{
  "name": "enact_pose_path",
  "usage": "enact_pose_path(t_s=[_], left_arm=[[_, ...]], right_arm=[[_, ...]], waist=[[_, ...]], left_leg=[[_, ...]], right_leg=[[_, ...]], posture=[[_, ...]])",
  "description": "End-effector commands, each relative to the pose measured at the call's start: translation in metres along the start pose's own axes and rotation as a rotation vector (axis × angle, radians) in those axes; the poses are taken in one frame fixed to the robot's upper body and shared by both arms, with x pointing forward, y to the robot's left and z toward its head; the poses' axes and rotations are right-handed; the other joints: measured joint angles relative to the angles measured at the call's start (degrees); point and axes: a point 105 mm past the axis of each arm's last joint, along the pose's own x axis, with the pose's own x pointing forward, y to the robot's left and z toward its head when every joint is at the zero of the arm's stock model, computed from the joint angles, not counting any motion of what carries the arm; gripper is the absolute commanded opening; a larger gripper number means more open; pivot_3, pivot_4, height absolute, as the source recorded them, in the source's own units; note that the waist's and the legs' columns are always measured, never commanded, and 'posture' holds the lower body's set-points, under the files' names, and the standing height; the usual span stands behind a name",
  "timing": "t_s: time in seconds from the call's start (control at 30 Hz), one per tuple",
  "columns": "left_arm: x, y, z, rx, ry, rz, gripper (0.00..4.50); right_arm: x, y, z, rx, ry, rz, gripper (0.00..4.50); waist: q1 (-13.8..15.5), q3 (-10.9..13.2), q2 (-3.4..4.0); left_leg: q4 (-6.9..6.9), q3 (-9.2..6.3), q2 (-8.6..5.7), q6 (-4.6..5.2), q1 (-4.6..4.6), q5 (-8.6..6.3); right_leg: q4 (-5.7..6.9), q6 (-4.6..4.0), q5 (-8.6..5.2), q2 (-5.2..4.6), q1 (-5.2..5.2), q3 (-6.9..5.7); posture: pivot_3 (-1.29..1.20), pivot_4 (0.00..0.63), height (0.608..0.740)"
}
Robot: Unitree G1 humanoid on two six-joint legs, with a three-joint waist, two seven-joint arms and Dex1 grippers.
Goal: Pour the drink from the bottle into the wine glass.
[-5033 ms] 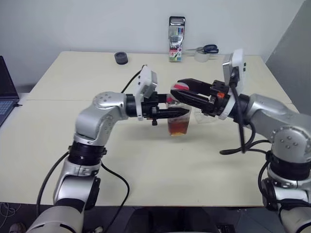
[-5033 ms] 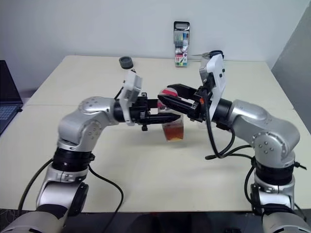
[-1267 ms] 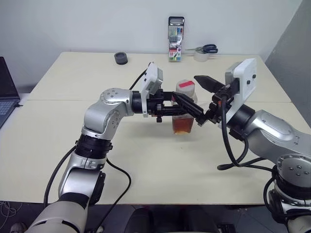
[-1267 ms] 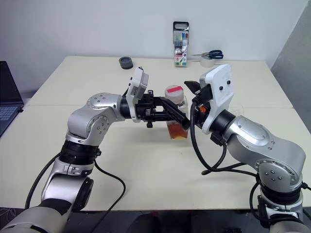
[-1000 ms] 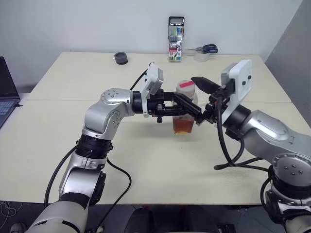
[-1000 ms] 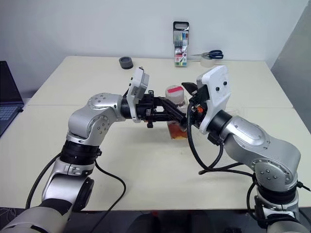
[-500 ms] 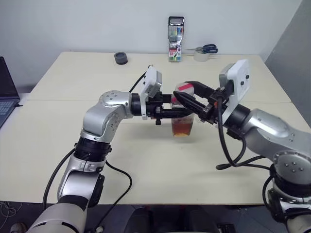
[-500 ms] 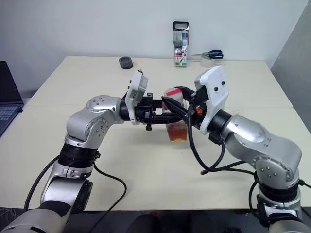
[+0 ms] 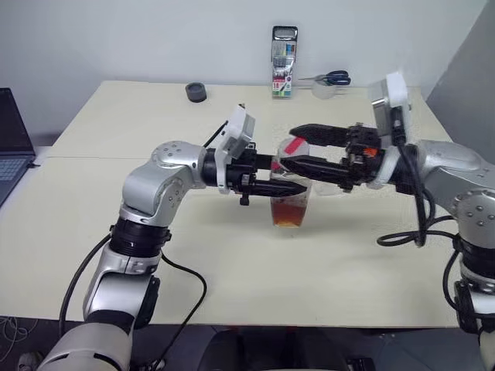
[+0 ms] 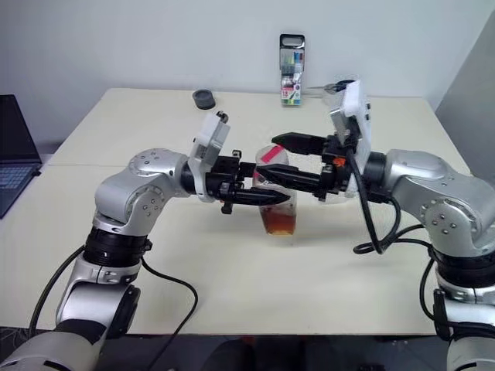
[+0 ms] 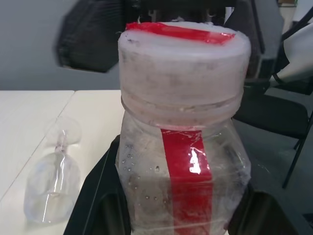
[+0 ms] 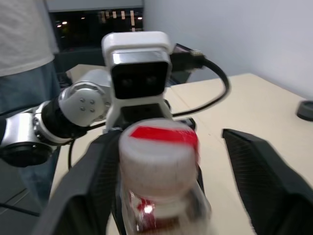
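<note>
Surface (image 9: pixel 232 263): I am looking down on a pale cream top; both arms are reaching in over its middle.
Bottle (image 9: pixel 291 185): I am seeing it held upright above the middle of the surface, cap on, a red strip running down its side.
Drink (image 9: pixel 288 212): the reddish-brown liquid is sitting in the lower part of the bottle.
Left claw (image 9: pixel 298 184): I am holding it level, coming in from the left; its black fingers are clenched on the bottle's body, one on each side in the left wrist view.
Cap (image 11: pixel 183 63): white with a red stripe across the top, it is closing the wide neck.
Right claw (image 9: pixel 299 148): I am keeping it level, coming in from the right at cap height; its fingers are standing released, spread to either side of the cap without touching it in the right wrist view.
Wine glass (image 11: pixel 53 181): clear and stemmed, it is lying on its side just beyond the bottle on the right-hand side, partly hidden by the right arm in the head views.
Black ring (image 9: pixel 196 92): it is lying at the far edge, left of centre.
Marker pack (image 9: pixel 283 51): it is standing upright at the far edge.
Scissors (image 9: pixel 331 78): they are lying at the far right beside a tape roll (image 9: pixel 322 90).
Laptop (image 9: pixel 11 147): its corner is showing off the left edge.
Person (image 12: pixel 24 54): someone in a white top and jeans is standing behind the left arm in the right wrist view.
</note>
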Motion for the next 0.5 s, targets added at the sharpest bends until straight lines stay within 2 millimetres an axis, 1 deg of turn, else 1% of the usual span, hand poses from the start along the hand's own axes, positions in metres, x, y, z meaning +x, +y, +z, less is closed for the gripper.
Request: enact_pose_path(t_s=[0.03,0.13,0.27,0.5], left_arm=[[-0.003,0.007,0.019,0.069,-0.054,0.051,1.88],[-0.004,0.009,0.017,0.061,-0.056,0.070,1.88],[-0.004,0.012,0.014,0.053,-0.061,0.089,1.88],[0.002,0.015,0.015,0.055,-0.069,0.081,1.88]], right_arm=[[-0.014,0.005,0.006,-0.011,-0.029,-0.129,4.45],[-0.014,0.014,0.009,-0.034,-0.045,-0.193,4.45],[-0.011,0.013,0.016,-0.082,-0.071,-0.278,4.45],[0.000,0.016,0.021,-0.124,-0.092,-0.308,4.45]], waist=[[-0.1,0.0,0.00],[-0.3,0.0,0.01],[-0.5,0.0,0.01],[-0.3,0.0,0.01]], left_leg=[[0.00,0.00,0.00,0.00,-0.01,0.00],[0.00,0.00,0.01,0.00,0.00,0.00],[0.00,0.00,0.02,0.00,0.05,0.01],[0.00,0.01,0.01,0.01,0.02,0.02]], right_leg=[[0.01,0.00,0.00,0.00,-0.01,0.00],[0.03,0.00,0.00,0.00,-0.02,0.02],[0.09,0.00,0.00,0.02,-0.02,0.02],[0.05,0.00,0.00,0.02,-0.02,0.02]], posture=[[0.00,0.150,0.740],[0.00,0.150,0.740],[0.00,0.150,0.740],[0.00,0.150,0.740]])
